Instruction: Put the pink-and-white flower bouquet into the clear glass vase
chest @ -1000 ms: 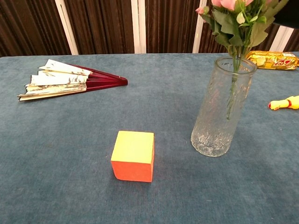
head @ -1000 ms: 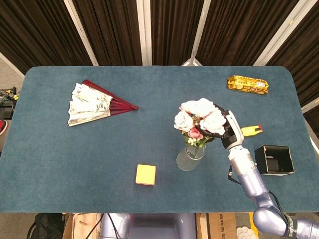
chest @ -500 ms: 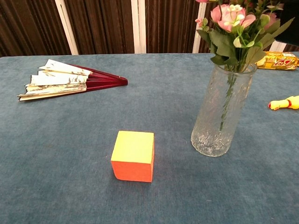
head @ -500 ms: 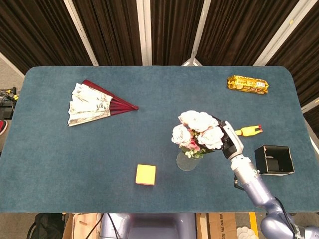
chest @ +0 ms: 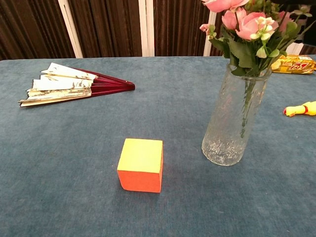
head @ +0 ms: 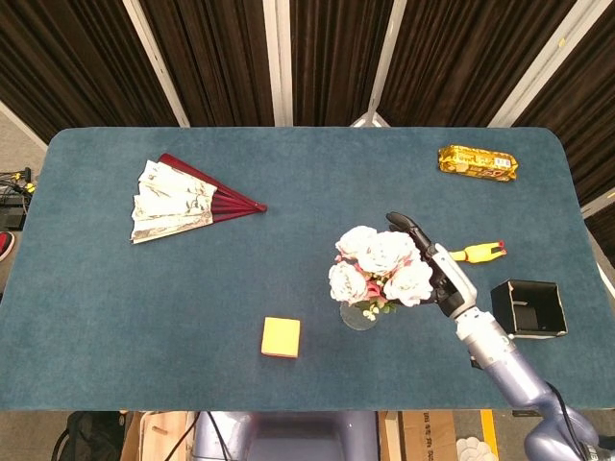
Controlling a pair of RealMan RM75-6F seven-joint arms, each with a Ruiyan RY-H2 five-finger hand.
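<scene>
The pink-and-white bouquet (head: 377, 266) stands with its stems inside the clear glass vase (head: 357, 317), right of the table's middle. In the chest view the stems run down inside the vase (chest: 236, 118), and the leaves and blooms (chest: 247, 24) sit at its rim. My right hand (head: 440, 274) is just to the right of the blooms, its fingers (head: 408, 227) stretched out and apart behind them, no longer wrapped around the bouquet. The chest view shows only part of this hand, dark at the top right edge. My left hand appears in neither view.
A folding fan (head: 183, 199) lies at the far left. An orange-and-yellow cube (head: 281, 337) sits left of the vase. A black box (head: 527, 308) and a yellow toy (head: 479, 253) are near the right arm. A gold snack packet (head: 478, 162) lies at the back right.
The bouquet has sunk lower into the vase, its stems reaching deeper. My right hand came down and toward me with it, and its fingers have spread away from the blooms.
</scene>
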